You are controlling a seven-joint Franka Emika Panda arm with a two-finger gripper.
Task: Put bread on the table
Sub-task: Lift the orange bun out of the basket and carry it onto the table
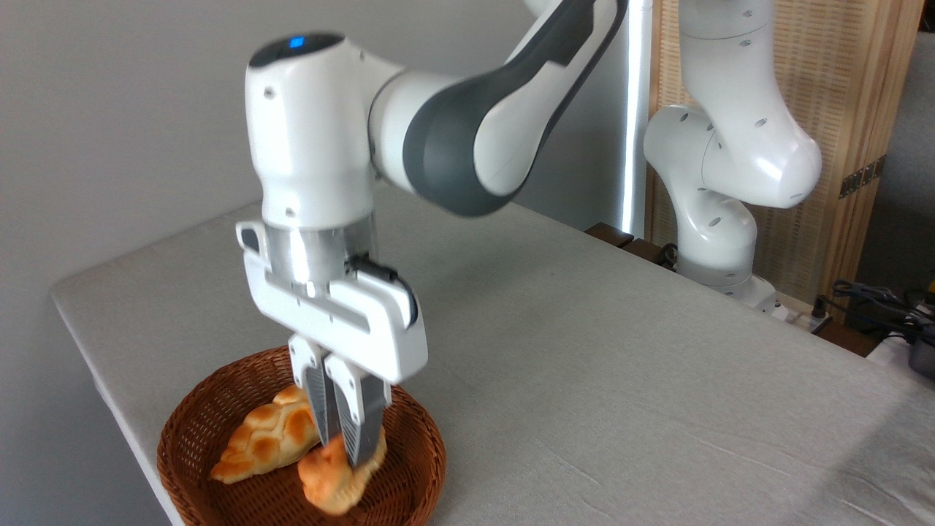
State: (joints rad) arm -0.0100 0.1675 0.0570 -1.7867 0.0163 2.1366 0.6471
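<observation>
Surface (584,351) covered in light grey-beige cloth, faintly creased toward near right; rounded corner seen at far left. Brown woven basket (190,438) set directly on surface at near left, close to left edge, part cut off by bottom of frame. White robot base (719,256) mounted at far right edge. Dark cables (876,299) seen just beyond right edge. Rest of cloth left bare.
</observation>
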